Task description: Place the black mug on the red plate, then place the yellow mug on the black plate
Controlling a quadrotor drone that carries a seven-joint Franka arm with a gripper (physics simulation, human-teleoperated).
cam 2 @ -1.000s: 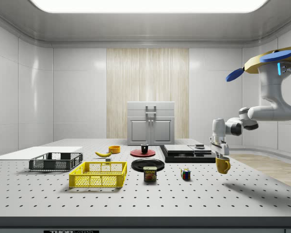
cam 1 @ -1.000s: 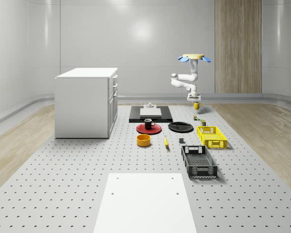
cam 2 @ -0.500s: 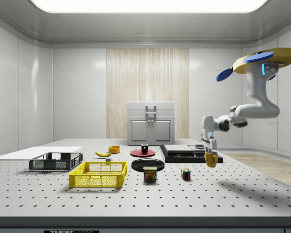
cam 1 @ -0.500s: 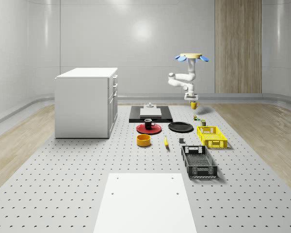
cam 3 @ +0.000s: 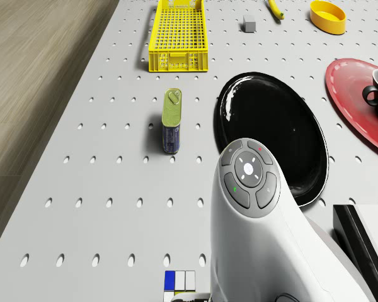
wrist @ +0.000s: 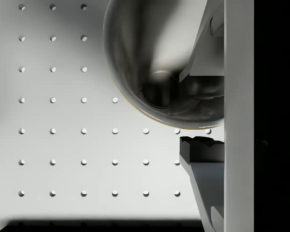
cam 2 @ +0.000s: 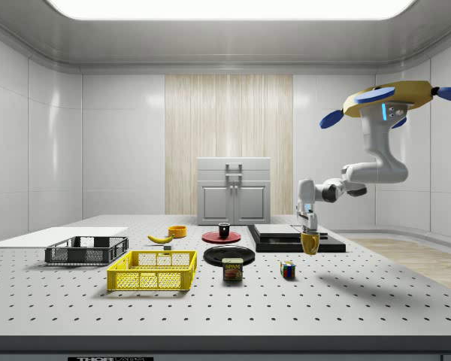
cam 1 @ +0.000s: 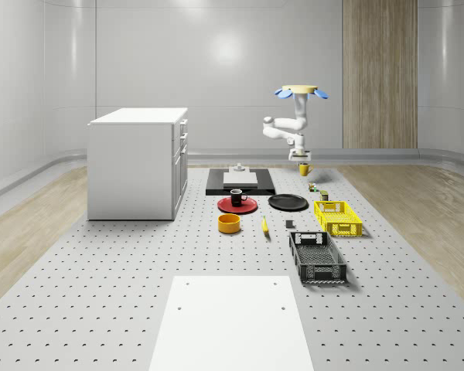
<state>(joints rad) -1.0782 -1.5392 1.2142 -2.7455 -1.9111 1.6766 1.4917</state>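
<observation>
- At the side view's right, the drone [cam 2: 387,105] is hovering above the table [cam 2: 286,301], its gripper [cam 2: 309,230] gripping the yellow mug [cam 2: 310,243].
- The whole-scene view is showing the black mug [cam 1: 236,196] sitting on the red plate [cam 1: 226,206].

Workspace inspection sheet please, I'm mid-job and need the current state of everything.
Surface: perforated table, white sheet at near end.
Job's things: black mug on red plate; yellow mug held in the air; black plate bare.
Clutter: yellow crate, black crate, yellow bowl, banana, Spam can, puzzle cube, black platform.
Grippers: gripper shut on yellow mug; drone hovering.
Cables: nothing seen.
Surroundings: white cabinet, wood floor.
</observation>
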